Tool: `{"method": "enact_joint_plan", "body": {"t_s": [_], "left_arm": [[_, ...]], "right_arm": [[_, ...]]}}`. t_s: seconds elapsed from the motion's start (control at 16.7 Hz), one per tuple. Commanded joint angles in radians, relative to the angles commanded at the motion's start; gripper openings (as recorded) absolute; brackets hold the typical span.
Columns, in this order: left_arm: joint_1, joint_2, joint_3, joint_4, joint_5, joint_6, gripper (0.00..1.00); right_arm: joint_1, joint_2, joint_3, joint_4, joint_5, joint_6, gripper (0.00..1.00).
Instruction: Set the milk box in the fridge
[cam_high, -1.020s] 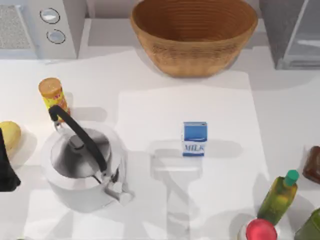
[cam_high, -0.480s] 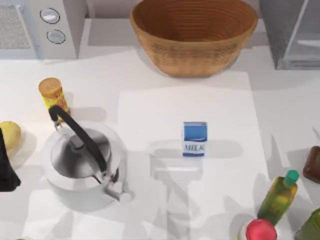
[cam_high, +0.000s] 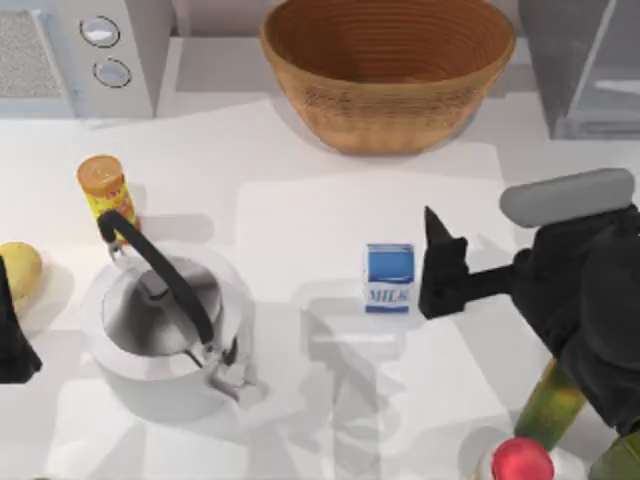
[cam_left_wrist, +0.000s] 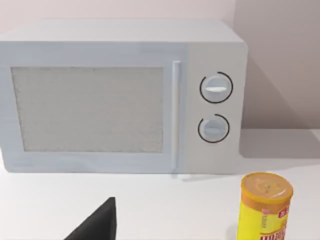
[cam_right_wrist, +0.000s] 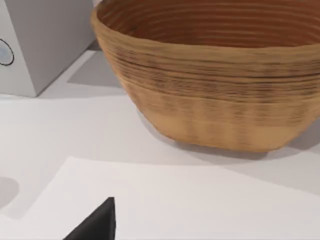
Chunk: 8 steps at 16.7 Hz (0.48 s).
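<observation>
Right gripper (cam_high: 440, 272) now in over the table's right side, absent half a second back; arm swung in from the right. Fingertips just right of the milk box (cam_high: 389, 278), near but apart, no contact yet. Two dark fingers (cam_high: 437, 240) visible from above, stacked along one line, so spread cannot be told; no guess on apart or together. Milk box upright, unmoved, mid-table, left of the fingertips, on the pale mat (cam_high: 300, 215). Fridge (cam_high: 585, 60) well behind the fingers at the far right corner, door state unclear from here. Basket (cam_high: 390, 70) beyond the fingertips, also large in the right wrist view. Kettle (cam_high: 165, 325) and canister (cam_high: 105, 190) far to the left of the fingers, out of the way. Bottle (cam_high: 550, 405) under the right arm, close enough to risk a knock. Left gripper (cam_left_wrist: 97, 225) parked at the left edge, facing the microwave (cam_left_wrist: 120, 95). Meaning: approach under way, grasp not yet made; likely next a side-on close around the carton, then lift toward the fridge.
</observation>
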Motion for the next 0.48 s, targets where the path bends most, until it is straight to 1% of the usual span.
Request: {"method": "enact_joint_plan", "body": {"t_s": [0.24, 0.48], "left_arm": [[0.000, 0.000, 0.000, 0.000, 0.000, 0.000, 1.00], [0.000, 0.000, 0.000, 0.000, 0.000, 0.000, 1.00]], "right_arm": [[0.135, 0.424, 0.124, 0.101, 0.207, 0.101, 1.00], [0.213, 0.687, 0.233, 0.151, 0.406, 0.201, 1.00]]}}
